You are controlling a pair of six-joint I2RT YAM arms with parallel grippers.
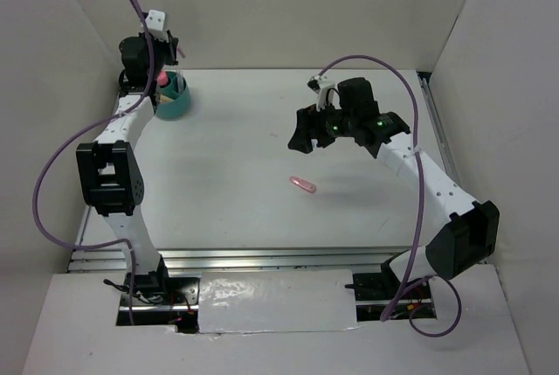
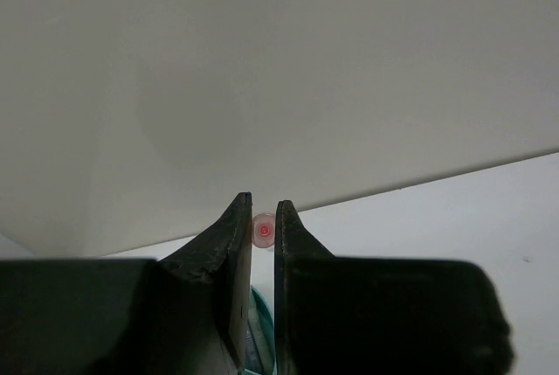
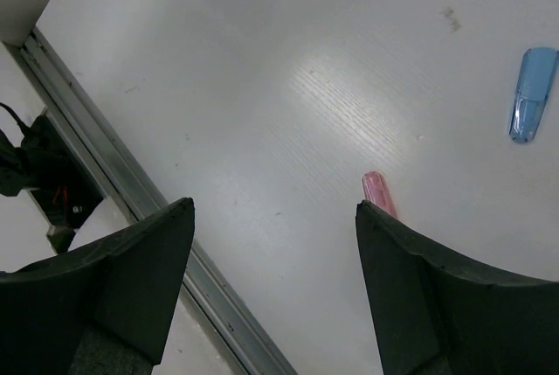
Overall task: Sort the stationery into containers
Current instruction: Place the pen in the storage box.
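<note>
Nearest us, the left arm's base and the right arm's base stand at the near edge of the counter; a little farther in, near the middle of the counter, a small pink piece lies flat on its side, apart from everything else we can see from above.

Beyond it the right gripper hangs above the counter with its jaws spread wide and nothing between them. In the right wrist view one rounded end of the small pink piece shows just beside the tip of one finger, the rest hidden behind that finger. In the same view a small blue piece lies flat on the counter, well apart from the pink one; we cannot find it in the top view.

Farthest off, in the far left corner, sits the teal tub, close by the left arm. The left gripper is over it with its jaws drawn narrow around a pink marker, whose round end shows between the fingertips; from above, another thing's pink top stands at the tub's left rim; a sliver of teal shows below the fingers in the left wrist view; what else the tub holds we cannot tell.
</note>
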